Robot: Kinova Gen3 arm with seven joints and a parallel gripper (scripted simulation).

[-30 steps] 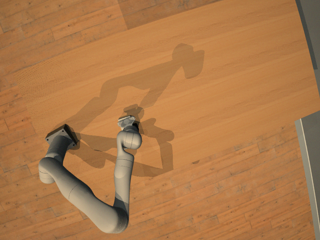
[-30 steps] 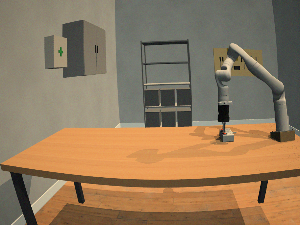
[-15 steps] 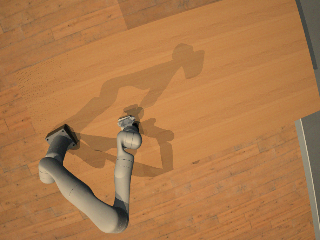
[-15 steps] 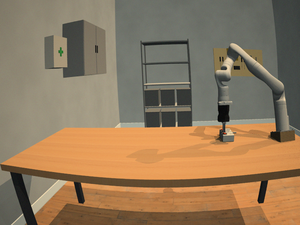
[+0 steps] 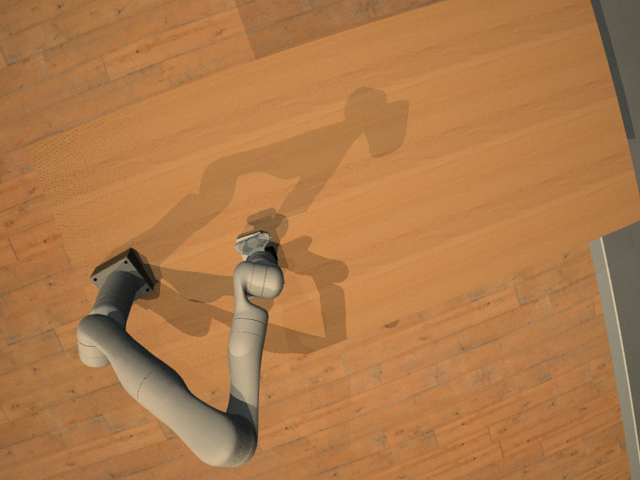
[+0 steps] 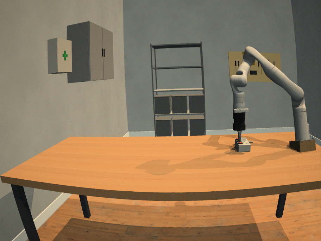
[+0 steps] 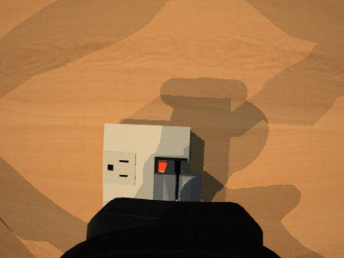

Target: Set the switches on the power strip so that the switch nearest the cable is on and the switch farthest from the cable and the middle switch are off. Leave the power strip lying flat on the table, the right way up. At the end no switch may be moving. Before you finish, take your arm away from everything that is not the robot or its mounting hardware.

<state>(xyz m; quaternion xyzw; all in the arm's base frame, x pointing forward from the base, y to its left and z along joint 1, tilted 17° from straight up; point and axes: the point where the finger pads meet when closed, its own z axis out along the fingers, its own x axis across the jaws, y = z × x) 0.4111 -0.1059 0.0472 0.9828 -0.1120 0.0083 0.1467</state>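
You've got one arm (image 5: 180, 408) (image 6: 276, 73), one gripper (image 6: 239, 141) (image 7: 176, 173) and one power strip (image 6: 244, 148) (image 7: 130, 139) here. The strip sits flat, sockets up, on the table near the arm's base (image 5: 95, 279) (image 6: 308, 146), and your gripper is right down over its switch side, fingers shut together with nothing between them. In the wrist view I count one orange-red rocker patch (image 7: 162, 167) and one full socket (image 7: 120, 167); two red bits show from outside.

Your table (image 5: 465, 129) (image 6: 129, 160) is wood-grained with dark legs, standing on a plank floor (image 5: 465, 387) (image 6: 145, 215). Behind it there's one shelf rack (image 6: 203, 90) with six bins, one pegboard (image 6: 274, 59), plus two wall cabinets, one with a green cross.

Your gripper body hides the rest of the strip in the wrist view, and the arm covers it from above. Can't tell which switches are on, or whether the fingertips touch one.

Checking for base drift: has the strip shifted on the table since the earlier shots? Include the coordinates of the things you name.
No visible shift: in the exterior view, the strip (image 6: 244, 148) (image 7: 132, 137) sits at the same spot relative to the arm's base (image 6: 307, 146).
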